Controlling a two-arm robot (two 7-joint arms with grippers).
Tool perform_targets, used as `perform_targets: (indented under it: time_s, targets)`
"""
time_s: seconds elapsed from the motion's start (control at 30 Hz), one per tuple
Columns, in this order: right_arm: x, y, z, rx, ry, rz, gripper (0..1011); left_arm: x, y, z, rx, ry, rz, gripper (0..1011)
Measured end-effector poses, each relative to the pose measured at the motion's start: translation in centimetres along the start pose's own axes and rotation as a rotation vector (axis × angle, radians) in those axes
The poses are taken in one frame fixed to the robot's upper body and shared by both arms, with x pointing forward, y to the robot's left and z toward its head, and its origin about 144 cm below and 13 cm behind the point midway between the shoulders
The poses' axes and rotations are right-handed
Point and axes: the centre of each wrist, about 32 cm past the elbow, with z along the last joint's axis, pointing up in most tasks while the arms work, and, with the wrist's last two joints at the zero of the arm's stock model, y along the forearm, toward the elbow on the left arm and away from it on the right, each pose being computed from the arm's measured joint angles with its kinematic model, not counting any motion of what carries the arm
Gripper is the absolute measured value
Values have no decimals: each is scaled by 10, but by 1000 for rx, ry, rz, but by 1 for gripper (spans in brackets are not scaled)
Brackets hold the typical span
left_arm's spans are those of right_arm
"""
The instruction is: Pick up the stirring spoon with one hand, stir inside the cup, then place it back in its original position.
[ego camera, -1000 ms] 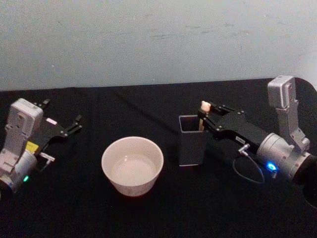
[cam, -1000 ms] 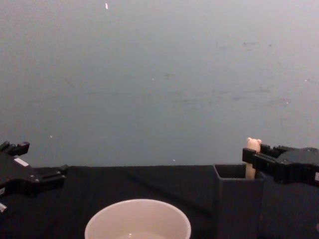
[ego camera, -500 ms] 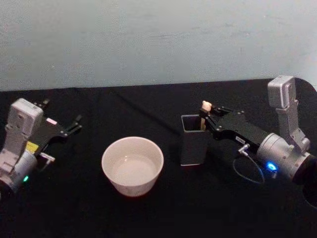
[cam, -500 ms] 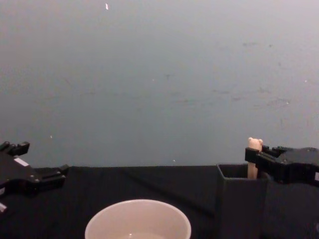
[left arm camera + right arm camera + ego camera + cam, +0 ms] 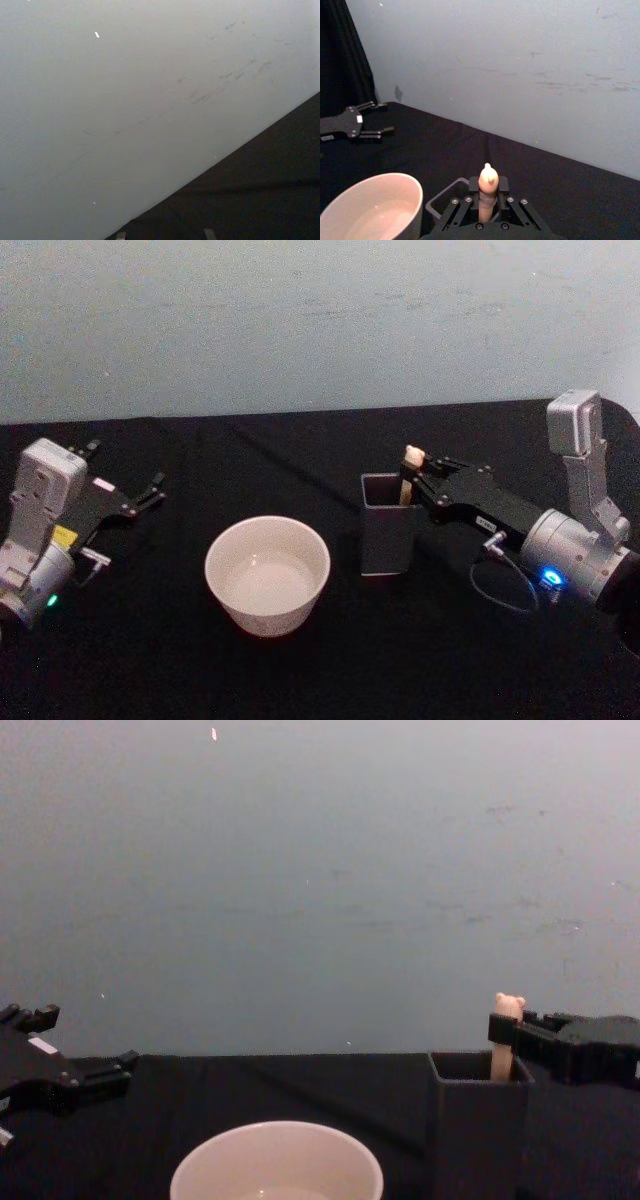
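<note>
The stirring spoon (image 5: 409, 462) stands in the dark grey holder box (image 5: 385, 530), its pale bear-head handle (image 5: 508, 1009) sticking up above the rim. My right gripper (image 5: 412, 483) reaches in from the right and is shut on that handle just above the box; the right wrist view shows the handle (image 5: 488, 187) clamped in my right gripper (image 5: 488, 201). The spoon's bowl is hidden inside the box. The cream-white cup (image 5: 267, 573) sits left of the box with some liquid in it. My left gripper (image 5: 148, 490) rests open at the far left, well away from the cup.
A black cloth (image 5: 330, 670) covers the table, with a pale wall (image 5: 320, 320) behind it. The holder box (image 5: 478, 1120) stands close beside the cup (image 5: 276, 1160). A thin cable (image 5: 500, 585) loops beside my right wrist. My left gripper (image 5: 357, 127) lies left of the cup (image 5: 370, 210).
The right gripper with the spoon shifted slightly right, then came back left, and the holder box moved with it. The left arm and the cup have stayed put.
</note>
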Motion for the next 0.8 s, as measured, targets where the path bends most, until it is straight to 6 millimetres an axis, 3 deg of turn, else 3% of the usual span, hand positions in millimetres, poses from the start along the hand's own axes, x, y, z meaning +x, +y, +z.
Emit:
perform_targets:
  time_s: [0.8]
  targets:
    - [3, -3, 51, 126, 84, 28, 211, 0, 0, 0, 0, 0, 0, 1001]
